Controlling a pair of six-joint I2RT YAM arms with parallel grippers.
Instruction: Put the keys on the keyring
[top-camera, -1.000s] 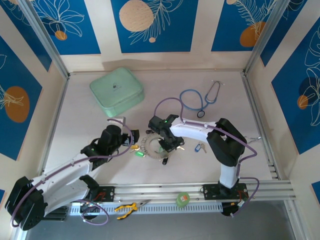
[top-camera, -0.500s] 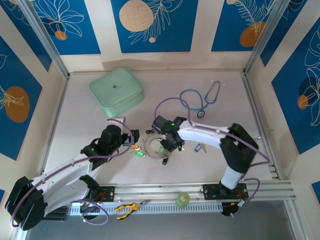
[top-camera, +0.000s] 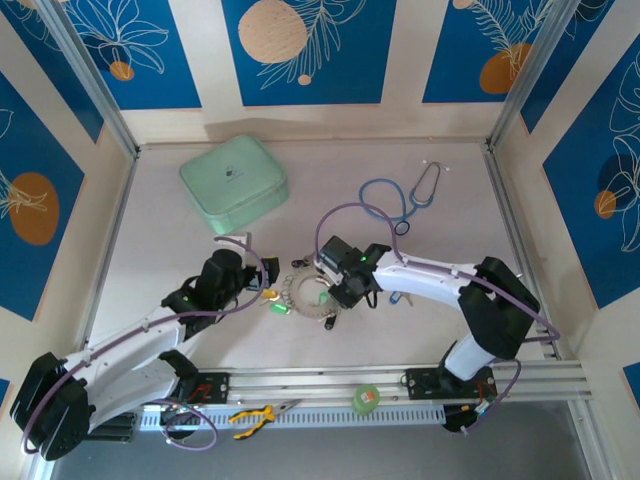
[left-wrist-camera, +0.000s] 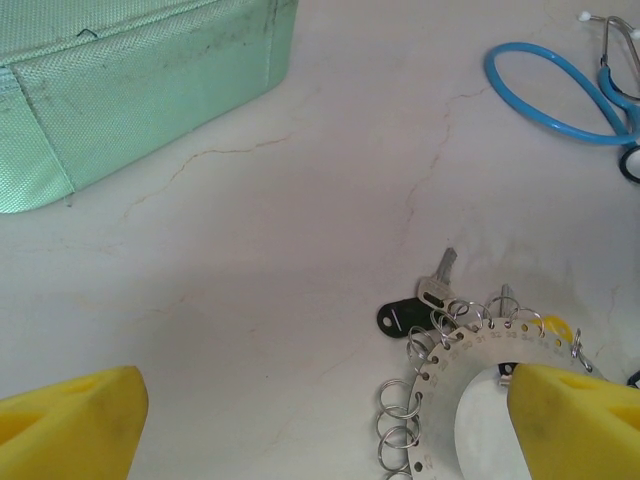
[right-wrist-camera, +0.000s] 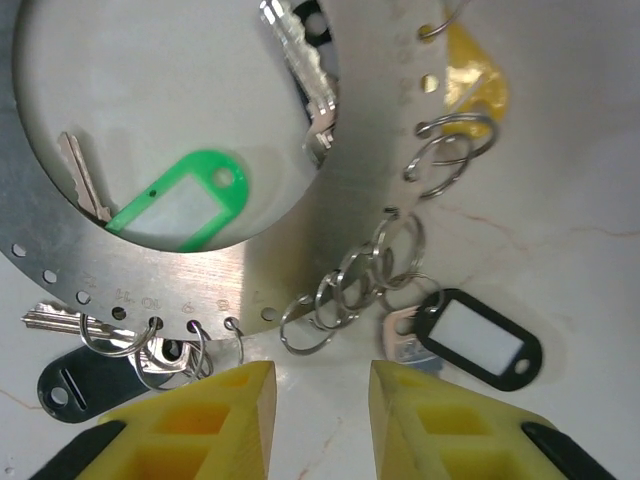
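I count one notched keyring (right-wrist-camera: 355, 210), one mint case (top-camera: 233, 183), one blue stethoscope (top-camera: 402, 227), one tape roll (top-camera: 367, 397), one pair of pliers (top-camera: 250, 413), and three black-tagged keys (right-wrist-camera: 480, 345).

Right arm (top-camera: 430, 280) lower, elbow farther right — right gripper (right-wrist-camera: 322, 385) jaws wider.

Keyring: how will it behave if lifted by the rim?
Likely stiff: the keyring looks like a flat metal plate. It lies flush on the table, so its edge is probably hard to get under. The split rings hang loose in its holes and would likely dangle and swing.
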